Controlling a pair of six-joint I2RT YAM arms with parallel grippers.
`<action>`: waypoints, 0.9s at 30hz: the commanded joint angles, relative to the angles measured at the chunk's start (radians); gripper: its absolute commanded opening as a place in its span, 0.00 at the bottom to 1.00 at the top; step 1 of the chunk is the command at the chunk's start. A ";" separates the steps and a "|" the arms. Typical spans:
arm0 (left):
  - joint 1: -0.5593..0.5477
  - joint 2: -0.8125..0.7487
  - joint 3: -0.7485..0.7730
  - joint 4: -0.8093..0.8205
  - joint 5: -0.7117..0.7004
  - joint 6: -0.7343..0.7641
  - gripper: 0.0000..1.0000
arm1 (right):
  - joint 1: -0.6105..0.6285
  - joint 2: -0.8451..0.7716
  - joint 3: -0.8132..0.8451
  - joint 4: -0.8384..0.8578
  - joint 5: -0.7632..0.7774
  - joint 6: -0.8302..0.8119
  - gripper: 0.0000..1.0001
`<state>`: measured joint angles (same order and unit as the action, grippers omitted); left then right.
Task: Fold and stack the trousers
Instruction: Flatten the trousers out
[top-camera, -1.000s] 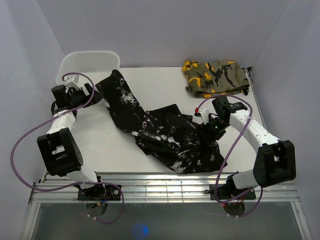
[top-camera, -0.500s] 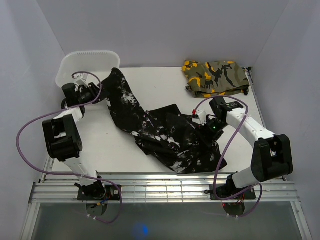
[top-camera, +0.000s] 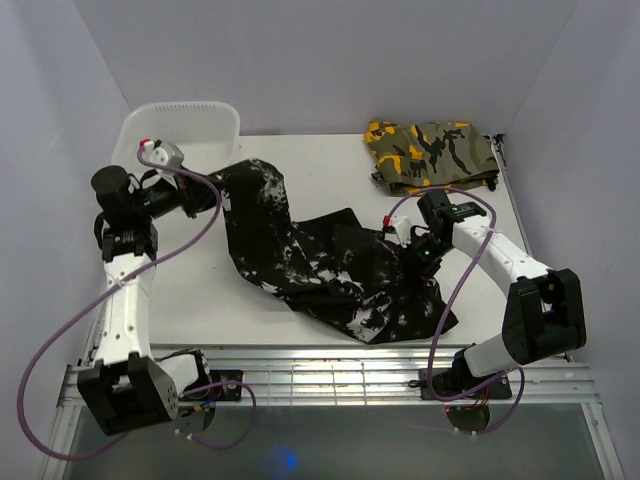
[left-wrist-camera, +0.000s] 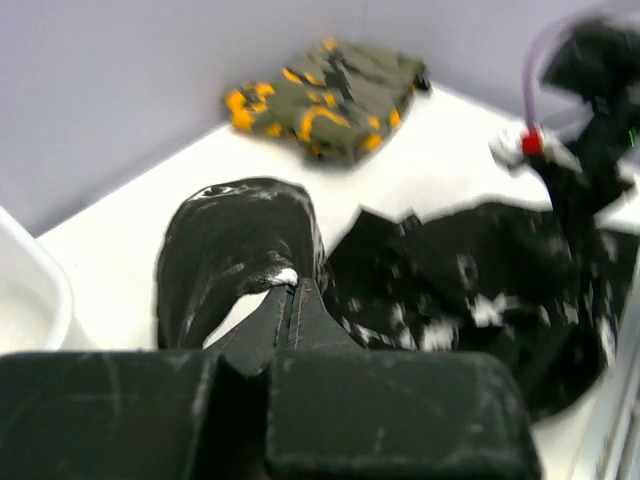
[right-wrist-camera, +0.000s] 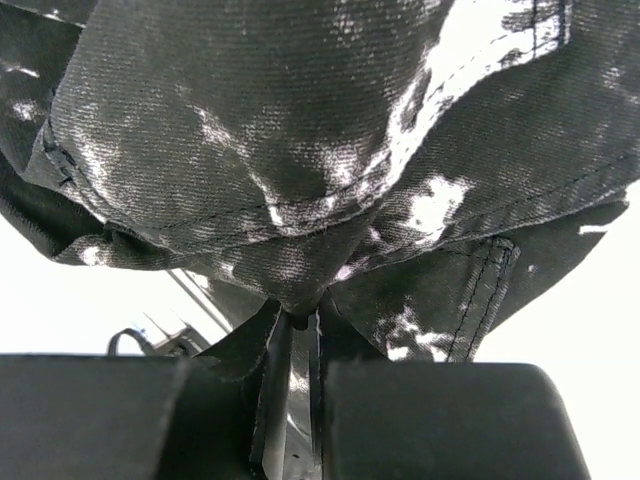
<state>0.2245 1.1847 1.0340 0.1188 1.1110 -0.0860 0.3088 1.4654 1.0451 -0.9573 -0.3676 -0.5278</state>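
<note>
The trousers (top-camera: 330, 270), black with white splotches, lie crumpled across the middle of the white table (top-camera: 200, 290). One leg stretches toward the far left. My left gripper (top-camera: 214, 196) is shut on that leg's end, which arches up off the table. In the left wrist view the fingertips (left-wrist-camera: 290, 297) meet at the fabric edge of the trousers (left-wrist-camera: 240, 240). At the cloth's right side my right gripper (top-camera: 415, 256) is shut on it. The right wrist view shows a bunched fold of the trousers (right-wrist-camera: 300, 150) pinched between the jaws of that gripper (right-wrist-camera: 298, 322).
A white plastic bin (top-camera: 180, 122) stands at the far left corner, just behind the left arm. An olive camouflage garment (top-camera: 432, 152) with orange patches lies folded at the far right, also visible as the camouflage garment (left-wrist-camera: 325, 95) in the left wrist view. Metal rails (top-camera: 330, 375) run along the near edge.
Both grippers have closed on the trousers. The left one reached the leg's end, shut on it and drew it up and to the right. The right gripper shut where it stood.
</note>
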 joint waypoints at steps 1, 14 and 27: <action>-0.010 -0.120 -0.071 -0.531 0.124 0.458 0.00 | 0.001 -0.037 0.041 0.051 0.048 -0.024 0.08; -0.002 -0.208 -0.227 -1.187 -0.309 1.254 0.41 | -0.270 -0.223 -0.111 0.063 0.351 -0.411 0.08; -0.420 0.211 0.210 -0.807 -0.216 0.664 0.87 | -0.295 -0.231 -0.094 0.069 0.256 -0.411 0.08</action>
<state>-0.0208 1.3308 1.2469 -0.8974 0.9592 0.8371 0.0128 1.2259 0.9089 -0.8909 -0.0742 -0.9356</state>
